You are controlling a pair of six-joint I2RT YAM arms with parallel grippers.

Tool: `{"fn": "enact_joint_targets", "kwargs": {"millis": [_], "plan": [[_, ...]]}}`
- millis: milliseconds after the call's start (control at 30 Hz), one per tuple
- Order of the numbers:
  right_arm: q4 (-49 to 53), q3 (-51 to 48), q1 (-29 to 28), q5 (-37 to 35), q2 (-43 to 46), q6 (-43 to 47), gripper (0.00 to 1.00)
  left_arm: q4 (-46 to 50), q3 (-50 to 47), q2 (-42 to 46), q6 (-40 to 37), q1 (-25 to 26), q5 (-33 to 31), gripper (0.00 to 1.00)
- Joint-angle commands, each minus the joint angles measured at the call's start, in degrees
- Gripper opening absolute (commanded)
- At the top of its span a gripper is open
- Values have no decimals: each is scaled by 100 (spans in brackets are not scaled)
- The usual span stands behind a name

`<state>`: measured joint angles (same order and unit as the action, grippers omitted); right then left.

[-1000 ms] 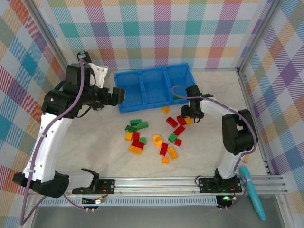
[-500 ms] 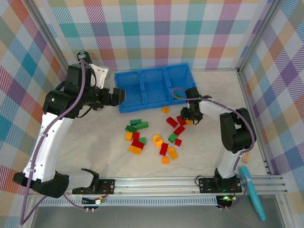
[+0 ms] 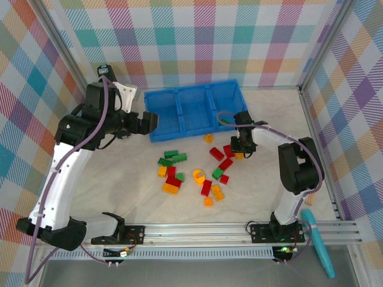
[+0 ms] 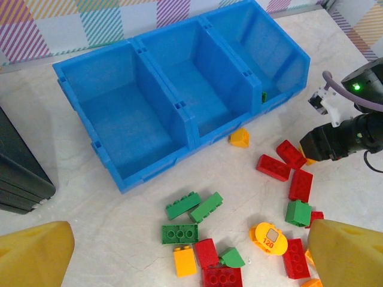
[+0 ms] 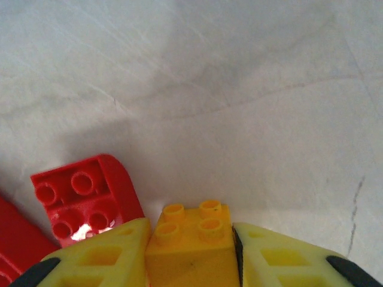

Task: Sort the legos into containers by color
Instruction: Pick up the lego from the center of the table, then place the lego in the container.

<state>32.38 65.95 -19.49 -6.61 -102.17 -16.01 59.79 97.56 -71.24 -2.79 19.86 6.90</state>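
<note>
- Blue plastic tray of three joined open bins (image 3: 179,133) lies at the 12 o'clock side of the pale marble-pattern table (image 3: 108,179), with its long side running across the top view.
- In the right compartment of this tray, a small green piece (image 4: 264,95) sits at the near corner.
- Loose red, green and orange-yellow studded plastic bricks (image 3: 179,173) are scattered on the table at 6 o'clock of the tray, apart from it.
- One orange-yellow wedge-shaped piece (image 4: 239,138) lies just beside the front wall of the tray.
- A round orange-yellow piece with a printed label (image 4: 267,234) lies among the scattered bricks.
- The right gripper (image 5: 191,254) is at 5 o'clock of the tray, at the 3 o'clock edge of the scattered bricks. Its yellow fingers (image 5: 102,257) press on both sides of a small orange-yellow four-stud brick (image 5: 191,230), so it is clamped on this brick.
- A red four-stud brick with one rounded corner (image 5: 87,200) lies at 10 o'clock of the clamped brick, very near; I cannot tell if they touch.
- The left gripper (image 4: 190,256) hovers at 9 o'clock of the tray, near its left front corner. Its yellow fingertips (image 4: 36,257) stand wide apart and grip nothing.
</note>
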Motion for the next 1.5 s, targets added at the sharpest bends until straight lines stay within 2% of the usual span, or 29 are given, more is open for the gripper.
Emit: {"fn": "enact_joint_targets", "kwargs": {"millis": [0, 200, 400, 500, 667, 933, 1200, 1300, 1467], "plan": [[347, 19, -23, 11, 523, -107, 37, -100, -70, 213, 29, 53, -29, 100], [559, 699, -137, 73, 978, -47, 36, -108, -69, 269, -3, 45, -113, 100], [402, 1862, -578, -36, 678, 378, 36, -99, -26, 255, 62, 36, -392, 100], [189, 2384, -782, -19, 345, 703, 36, -211, -71, 298, 174, 36, -1050, 100], [190, 3414, -1192, -320, -583, 1363, 37, -574, -473, 574, 155, 40, -893, 100], [137, 4619, -1424, -289, -1818, 1531, 37, -1080, -852, 993, 198, 36, -1057, 100], [282, 5341, -1479, -325, -2683, 1574, 47, -1199, -1157, 1004, 70, 36, -941, 100], [245, 5285, -1475, -336, -2699, 1544, 51, -1242, -1328, 1017, 44, 36, -875, 100], [207, 5154, -1479, -342, -2545, 1540, 51, -1079, -1616, 886, 212, 36, -903, 100]]}}
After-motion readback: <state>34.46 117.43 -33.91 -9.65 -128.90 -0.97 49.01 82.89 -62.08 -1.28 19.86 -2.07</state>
